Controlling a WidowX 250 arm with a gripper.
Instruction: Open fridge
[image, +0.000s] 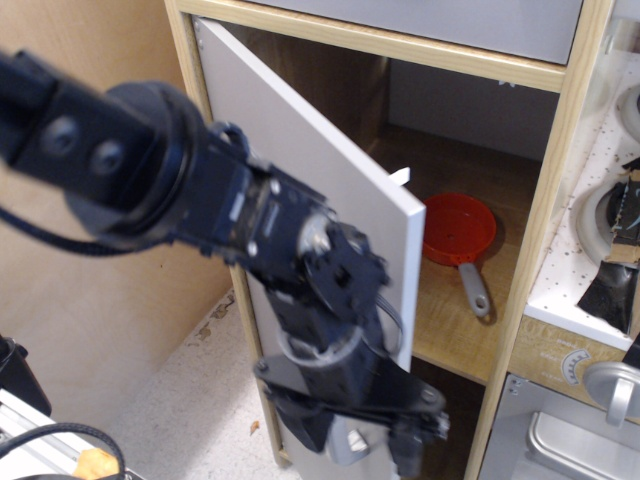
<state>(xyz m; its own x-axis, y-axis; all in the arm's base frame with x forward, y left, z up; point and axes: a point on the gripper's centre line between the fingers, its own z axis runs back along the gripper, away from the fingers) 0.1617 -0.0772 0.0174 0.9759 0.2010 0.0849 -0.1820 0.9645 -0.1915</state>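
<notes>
The fridge is the tall cabinet with a light wood frame (548, 210). Its grey door (300, 150) stands swung well open toward the left, hinged at the left post. My gripper (365, 447) is low in front of the door's free edge and is opening at the silver handle (350, 442); only a small piece of the handle shows between the black fingers. My arm (200, 200) covers the door's front, so the dispenser panel is hidden. Inside, a red pan (458, 230) with a grey handle lies on the wooden shelf (450, 310).
A plywood wall (110, 320) stands close on the left. A plain grey panel (480, 20) sits above the fridge. At right are a white perforated counter (590, 250), a silver knob (610, 385) and the grey oven door (560, 445). Speckled floor (190, 400) lies below.
</notes>
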